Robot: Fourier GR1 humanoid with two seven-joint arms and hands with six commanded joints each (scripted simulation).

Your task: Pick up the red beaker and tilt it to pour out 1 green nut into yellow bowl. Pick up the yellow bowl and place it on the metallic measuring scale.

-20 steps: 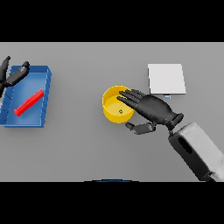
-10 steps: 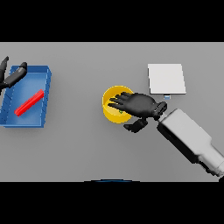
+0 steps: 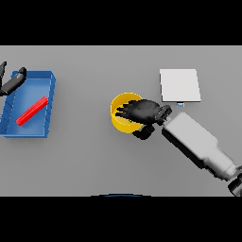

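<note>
Reaching over the yellow bowl (image 3: 122, 113), the right hand (image 3: 142, 111) lies across its near-right rim.

Its fingers seem curled round that rim, though the grip is partly hidden; the metallic scale (image 3: 179, 85) sits just beyond, apart.

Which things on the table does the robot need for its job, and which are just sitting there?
Needed for the job:
yellow bowl, under the right hand
red beaker, lying in the tray
scale

Just sitting there:
blue tray
left hand, idle at the tray's far corner
</note>
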